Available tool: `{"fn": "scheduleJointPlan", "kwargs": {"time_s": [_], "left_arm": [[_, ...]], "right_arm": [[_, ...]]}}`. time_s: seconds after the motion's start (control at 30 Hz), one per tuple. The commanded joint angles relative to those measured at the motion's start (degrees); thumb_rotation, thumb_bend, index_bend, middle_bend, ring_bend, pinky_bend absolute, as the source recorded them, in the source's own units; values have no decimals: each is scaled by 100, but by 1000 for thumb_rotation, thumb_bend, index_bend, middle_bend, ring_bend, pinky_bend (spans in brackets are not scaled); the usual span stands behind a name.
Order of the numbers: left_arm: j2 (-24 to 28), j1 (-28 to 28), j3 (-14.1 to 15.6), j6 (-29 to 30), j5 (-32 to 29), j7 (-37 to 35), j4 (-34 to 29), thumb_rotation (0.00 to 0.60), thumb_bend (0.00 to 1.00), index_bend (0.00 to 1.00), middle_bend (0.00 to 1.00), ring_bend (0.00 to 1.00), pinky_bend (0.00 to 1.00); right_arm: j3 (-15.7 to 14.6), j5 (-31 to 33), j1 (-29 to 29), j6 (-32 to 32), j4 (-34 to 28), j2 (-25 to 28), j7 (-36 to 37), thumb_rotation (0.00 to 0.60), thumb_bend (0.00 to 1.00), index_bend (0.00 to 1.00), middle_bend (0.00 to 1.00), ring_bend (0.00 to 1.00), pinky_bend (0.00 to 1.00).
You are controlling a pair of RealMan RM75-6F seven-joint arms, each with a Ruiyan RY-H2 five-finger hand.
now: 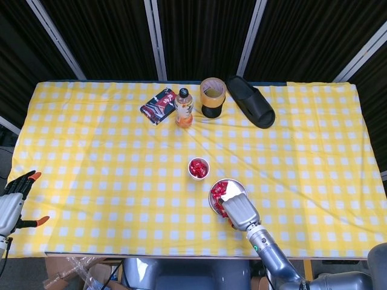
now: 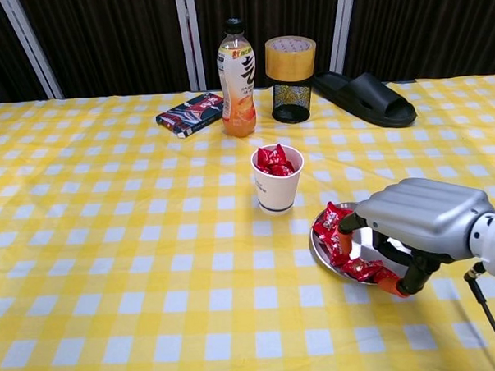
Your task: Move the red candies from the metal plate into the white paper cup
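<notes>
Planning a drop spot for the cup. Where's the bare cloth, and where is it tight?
Bare: the whole left half of the tablecloth, and the right side past the slipper. Tight: the back centre row of packet, bottle and tape roll, and the front centre, where the paper cup, metal plate and right hand crowd together.
</notes>
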Motion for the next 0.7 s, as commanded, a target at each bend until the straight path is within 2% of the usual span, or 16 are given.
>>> {"fn": "scheduleJointPlan", "kwargs": {"time_s": [0.03,0.47,0.7], "left_arm": [[0,-1,-1,-3,-5,0,1,600,65,25,0,0,0],[2,-2,-6,-9,-14,-3,0,600,65,25,0,0,0],[2,1,-4,-7,-12,2,1,600,65,24,0,0,0]], "right_arm": [[3,29,7,-33,38,-24,-19,600,369,372,829,942,998],[48,119,-12,-155,248,-109,72,600,371,447,829,942,998],[47,77,-24,-169,230,-99,93,600,452,484,829,942,998]]}}
